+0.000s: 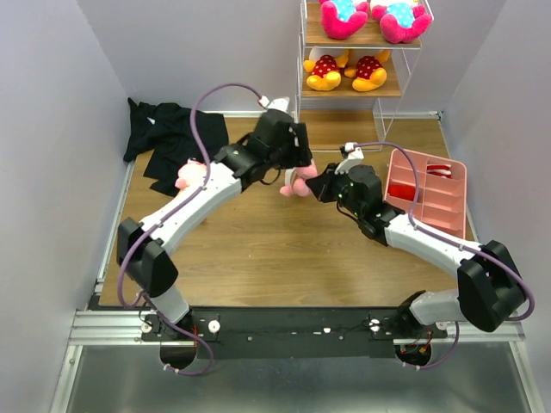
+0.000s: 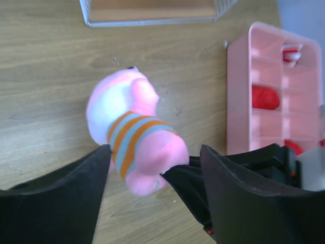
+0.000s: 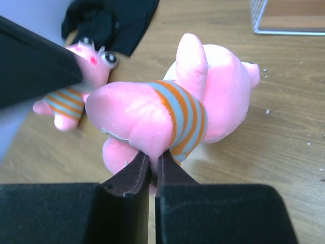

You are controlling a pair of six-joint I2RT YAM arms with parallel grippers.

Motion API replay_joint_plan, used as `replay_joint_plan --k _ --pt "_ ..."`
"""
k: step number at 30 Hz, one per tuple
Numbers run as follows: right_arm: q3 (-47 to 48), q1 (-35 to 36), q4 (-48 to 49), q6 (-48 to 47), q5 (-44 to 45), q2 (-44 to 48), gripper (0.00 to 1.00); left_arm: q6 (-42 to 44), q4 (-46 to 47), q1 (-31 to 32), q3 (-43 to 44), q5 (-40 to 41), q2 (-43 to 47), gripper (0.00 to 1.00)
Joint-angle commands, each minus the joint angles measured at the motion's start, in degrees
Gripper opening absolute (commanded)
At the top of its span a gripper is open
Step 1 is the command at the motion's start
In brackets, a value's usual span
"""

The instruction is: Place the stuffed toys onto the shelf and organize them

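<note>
The right gripper (image 3: 155, 163) is clenched on one pale pink toy (image 3: 172, 114). The left gripper (image 2: 154, 152) stands released, its jaws either side of that toy. A second pink toy (image 1: 190, 175) lies on the table left of the left gripper. Beyond both grippers, the shelf (image 1: 396, 83) holds two yellow toys (image 1: 325, 70) and two magenta toys (image 1: 343, 17).

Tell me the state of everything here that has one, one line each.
Left gripper: open around striped toy.
Right gripper: shut on striped toy.
Other striped toy: lying on table by cloth.
Yellow toys: on shelf, middle board.
Magenta toys: on top board.
Cloth: crumpled.
</note>
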State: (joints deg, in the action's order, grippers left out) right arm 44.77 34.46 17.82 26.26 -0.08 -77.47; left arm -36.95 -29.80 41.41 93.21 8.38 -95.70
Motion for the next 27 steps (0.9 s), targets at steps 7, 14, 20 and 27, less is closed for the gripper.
replay_joint_plan --k 7,14,20,27 --pt "-2.15 -8.33 9.06 13.37 13.53 1.19 0.10 8.99 -1.23 -12.40 -8.89 0.93 22.11 0.99" --pt "-2.33 -15.91 30.75 19.70 4.22 -9.24 0.11 15.06 4.92 -14.07 -23.06 5.59 31.89 0.99" --pt "4.96 -17.23 43.95 21.89 0.34 -21.21 0.13 14.46 7.03 -14.07 -28.87 2.26 34.61 0.99" --pt "13.31 -18.11 57.23 24.98 -0.28 -35.72 0.15 14.10 8.53 -13.99 -30.98 0.67 38.13 0.99"
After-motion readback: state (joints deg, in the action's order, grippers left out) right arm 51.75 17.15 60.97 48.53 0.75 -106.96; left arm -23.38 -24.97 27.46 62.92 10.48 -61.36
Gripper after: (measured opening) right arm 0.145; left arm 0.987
